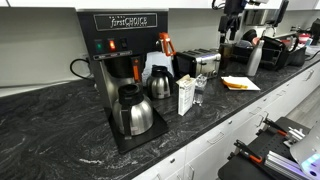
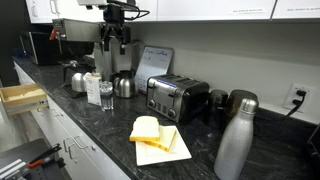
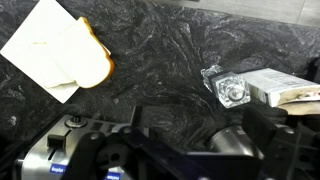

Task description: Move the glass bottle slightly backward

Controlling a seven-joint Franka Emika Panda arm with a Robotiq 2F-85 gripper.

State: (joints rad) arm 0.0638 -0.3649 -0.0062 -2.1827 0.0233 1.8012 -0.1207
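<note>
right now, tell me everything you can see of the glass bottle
The glass bottle is small, clear and see-through, with a squarish body seen from above in the wrist view. It stands upright on the dark marbled counter, right beside the white carton and slightly shorter; whether they touch I cannot tell. The gripper hangs open above, not holding it.

Break-room kitchen counter in an office

A commercial drip coffee brewer (image 1: 113,50) with a printed brand panel stands on a long dark stone countertop (image 1: 50,135), with a steel carafe (image 1: 133,112) on its warming plate. A four-slot toaster (image 2: 175,97), white drawers (image 2: 62,135) below, wall cabinets (image 2: 220,8) above and a wall outlet (image 2: 298,97) complete the fit-out.
</note>
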